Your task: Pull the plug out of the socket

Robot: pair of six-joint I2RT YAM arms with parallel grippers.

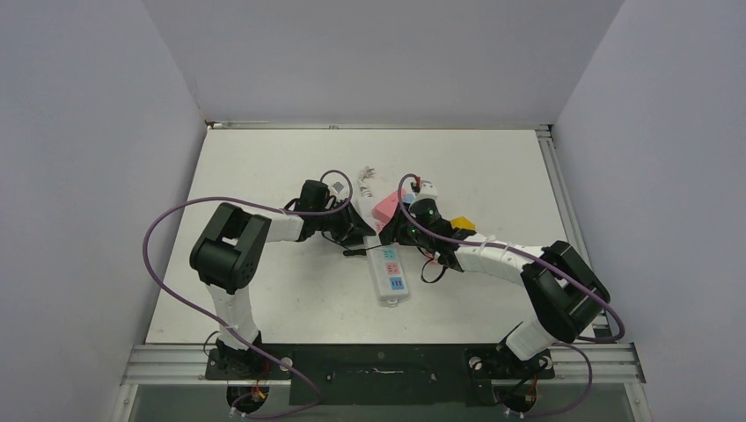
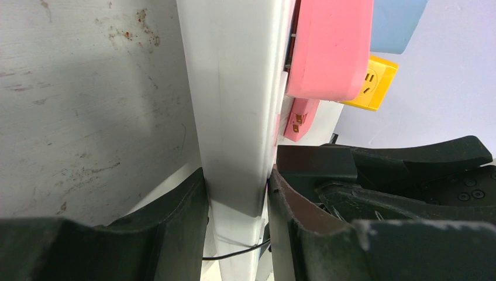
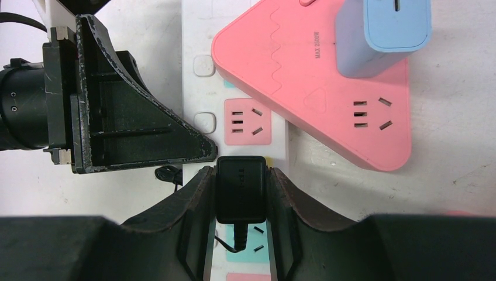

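The socket (image 1: pixel 389 277), a long white power strip with coloured outlets, lies mid-table. My left gripper (image 1: pixel 356 236) is shut on its far part, one finger on each long side; in the left wrist view (image 2: pixel 237 193) the white body (image 2: pixel 234 105) fills the gap between the fingers. My right gripper (image 1: pixel 393 236) is shut on the black plug (image 3: pixel 241 193), which sits over the strip (image 3: pixel 193 93) just past a teal outlet (image 3: pixel 251 243). A sliver of yellow shows beside the plug. I cannot tell whether its pins are still seated.
A pink triangular adapter (image 3: pixel 327 88) carrying a blue plug block (image 3: pixel 383 29) sits on the strip's far end. A yellow cube adapter (image 2: pixel 371 82) lies to the right of it. The left gripper's black finger (image 3: pixel 134 129) is close beside my right fingers. The plug's thin black cord (image 1: pixel 431 268) runs to the left.
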